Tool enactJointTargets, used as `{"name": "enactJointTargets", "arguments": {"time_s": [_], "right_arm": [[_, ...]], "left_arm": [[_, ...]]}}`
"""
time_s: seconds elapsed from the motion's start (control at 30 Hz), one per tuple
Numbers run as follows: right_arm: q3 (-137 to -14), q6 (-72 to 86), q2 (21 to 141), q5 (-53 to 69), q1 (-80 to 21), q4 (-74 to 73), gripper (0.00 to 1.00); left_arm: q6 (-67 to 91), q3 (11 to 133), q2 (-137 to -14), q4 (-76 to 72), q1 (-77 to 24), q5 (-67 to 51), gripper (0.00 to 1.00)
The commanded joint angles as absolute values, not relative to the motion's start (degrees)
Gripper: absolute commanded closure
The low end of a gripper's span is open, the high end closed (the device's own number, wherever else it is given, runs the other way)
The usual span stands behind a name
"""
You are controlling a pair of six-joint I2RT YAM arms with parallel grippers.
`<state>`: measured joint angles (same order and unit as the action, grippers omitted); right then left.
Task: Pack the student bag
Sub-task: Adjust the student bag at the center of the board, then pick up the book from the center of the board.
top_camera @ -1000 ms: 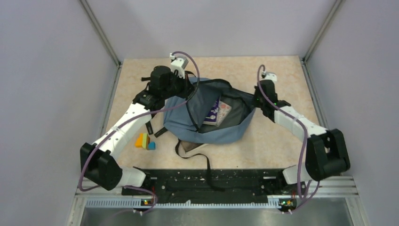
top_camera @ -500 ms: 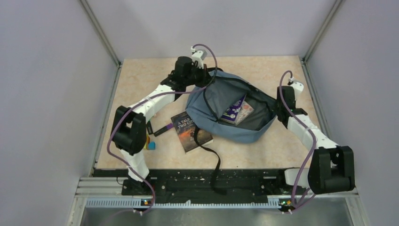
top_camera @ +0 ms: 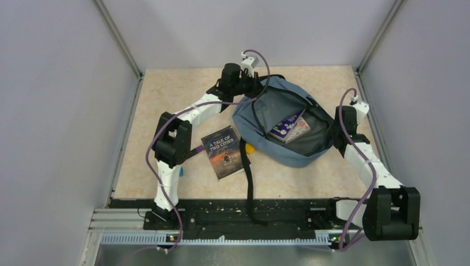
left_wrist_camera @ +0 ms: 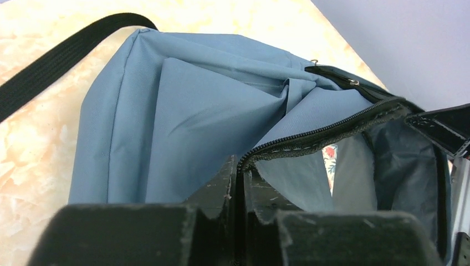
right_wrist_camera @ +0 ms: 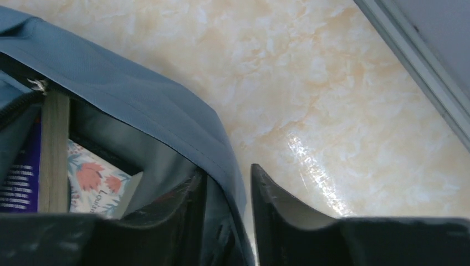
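— Where is the student bag found?

— Nearest, its black strap is trailed toward the near edge of the table, and a paperback is laid flat beside the strap, outside the bag. Beyond these the bag is spread open toward the far right corner, with two books seen inside.

— How are the jaws set?

— On the right rim, the right gripper is parted slightly. The fabric is draped through the gap but not pinched. At the far rim, the left gripper is closed tight on the zip edge.

— How is the bag expected to handle?

— It is judged soft and limp, light in itself and weighted only by the books. The cloth would be expected to sag and slide under a loose grip. The stitched zip edge is judged the best hold, since the panels would only be bunched.
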<state>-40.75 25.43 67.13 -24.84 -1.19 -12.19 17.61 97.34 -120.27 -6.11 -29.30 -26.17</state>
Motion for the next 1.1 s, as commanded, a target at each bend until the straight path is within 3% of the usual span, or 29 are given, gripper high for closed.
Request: {"name": "enactJointTargets", "arguments": {"time_s": [0.0,0.03,0.1,0.17,0.27,0.47,0.63,0.83,1.07], "right_arm": [[-41.6,24.8,62.5,-21.7,-0.5,-11.3,0.43],[-41.8,24.6,61.6,-20.7,-0.5,-11.6,0.33],[-42.5,24.3,59.5,-19.0,-0.5,-12.6,0.24],[-43.2,24.1,57.0,-18.0,-0.5,-13.9,0.14],[-43.7,23.1,52.9,-18.4,-2.0,-15.2,0.08],[-45.3,22.1,47.3,-13.7,-6.2,-17.1,0.06],[-45.8,22.5,47.5,2.1,-10.5,-13.4,0.06],[-46.7,21.2,49.7,-4.0,-28.4,-10.9,0.06],[-45.5,21.2,55.4,-0.3,-43.5,-3.1,0.12]], "left_arm": [[14.8,98.7,-118.0,-10.6,-28.7,-24.9,0.75],[14.1,97.8,-116.9,-10.1,-28.8,-24.1,0.61],[12.7,94.9,-113.7,-9.4,-29.3,-20.4,0.36],[11.7,90.7,-109.3,-9.3,-29.9,-14.6,0.22],[12.1,81.8,-101.5,-11.6,-30.5,-8.3,0.13],[17.7,63.9,-87.1,-13.1,-31.0,1.6,0.11],[24.3,52.6,-77.4,-10.1,-31.2,3.5,0.11],[30.6,42.4,-69.4,-7.5,-31.2,6.7,0.11],[37.4,35.4,-62.3,-2.3,-31.1,6.8,0.1]]}}
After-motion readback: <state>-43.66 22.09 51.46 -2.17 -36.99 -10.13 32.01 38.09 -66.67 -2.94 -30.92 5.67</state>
